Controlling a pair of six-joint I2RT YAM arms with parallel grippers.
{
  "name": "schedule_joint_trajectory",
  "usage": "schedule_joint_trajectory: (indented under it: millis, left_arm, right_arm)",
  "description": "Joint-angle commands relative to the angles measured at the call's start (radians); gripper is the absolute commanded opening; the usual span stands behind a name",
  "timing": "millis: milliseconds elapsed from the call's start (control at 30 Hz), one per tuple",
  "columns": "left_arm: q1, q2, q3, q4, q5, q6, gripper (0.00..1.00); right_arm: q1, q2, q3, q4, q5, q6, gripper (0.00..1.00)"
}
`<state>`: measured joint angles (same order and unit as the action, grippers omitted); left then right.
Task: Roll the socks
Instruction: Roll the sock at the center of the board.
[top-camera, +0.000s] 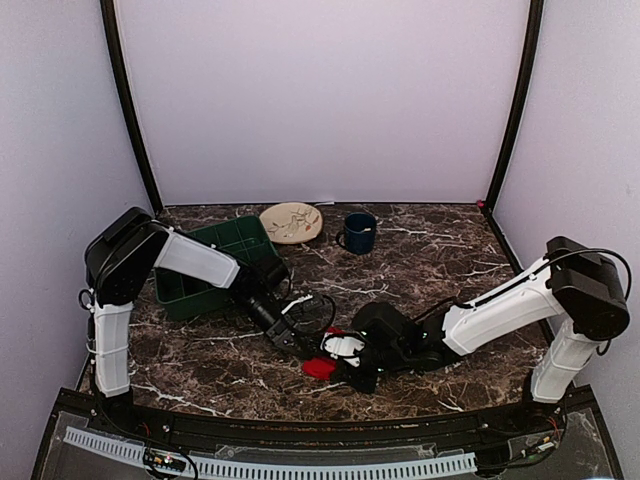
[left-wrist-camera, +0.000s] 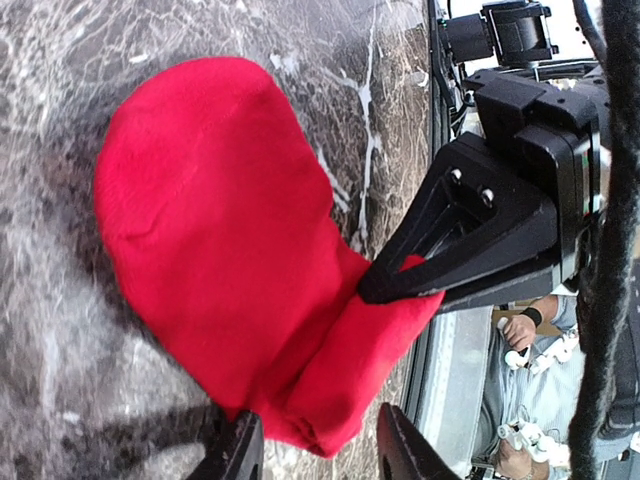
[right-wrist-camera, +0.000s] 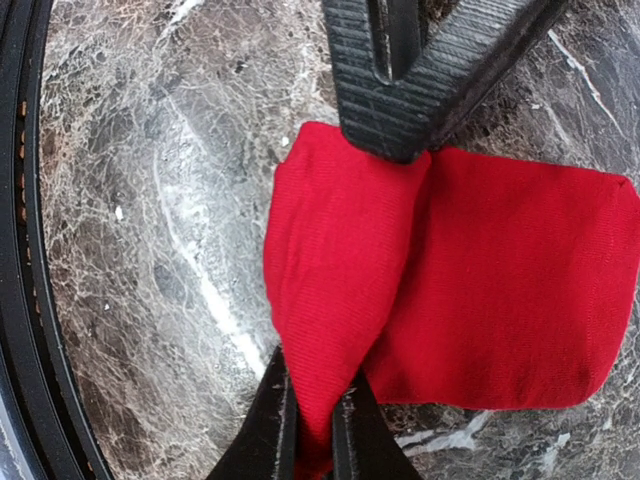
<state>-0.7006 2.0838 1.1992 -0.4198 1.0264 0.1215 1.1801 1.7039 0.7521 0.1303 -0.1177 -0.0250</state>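
Left gripper: fingers apart, straddling the loose end of the red fabric. Doesn't look like it's squeezing.
Socks: lying on the table, folded over once, caught between both sets of fingers. Can't tell one sock from the other.
Right gripper: pinched tight on the fold.
Progress: early, I'd say. One fold, no bundle yet, so the rolling's all left.

The bright red socks lie mostly flat near the table's front edge, one end folded over.

No legible text, label or number.
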Motion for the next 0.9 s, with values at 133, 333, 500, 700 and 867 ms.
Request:
schedule_joint_trajectory:
  millis: [133,333,500,700,867]
  left_arm:
    - [0.02,-0.067,-0.046,0.01,-0.118,-0.024,0.41]
    - [0.035,-0.112,-0.067,0.065,-0.151,-0.051,0.41]
    - [0.04,-0.162,-0.125,0.142,-0.194,-0.098,0.41]
    - [0.039,-0.277,-0.239,0.312,-0.265,-0.173,0.43]
    - [0.026,-0.377,-0.342,0.433,-0.373,-0.198,0.45]
  right_arm:
    - [-0.031,0.01,0.009,0.014,-0.084,0.043,0.01]
    - [-0.066,0.021,0.015,0.014,-0.162,0.075,0.02]
    - [-0.094,0.034,0.02,0.009,-0.219,0.099,0.02]
    - [-0.128,0.067,0.035,-0.008,-0.308,0.135,0.02]
    - [-0.152,0.083,0.047,-0.004,-0.391,0.169,0.02]
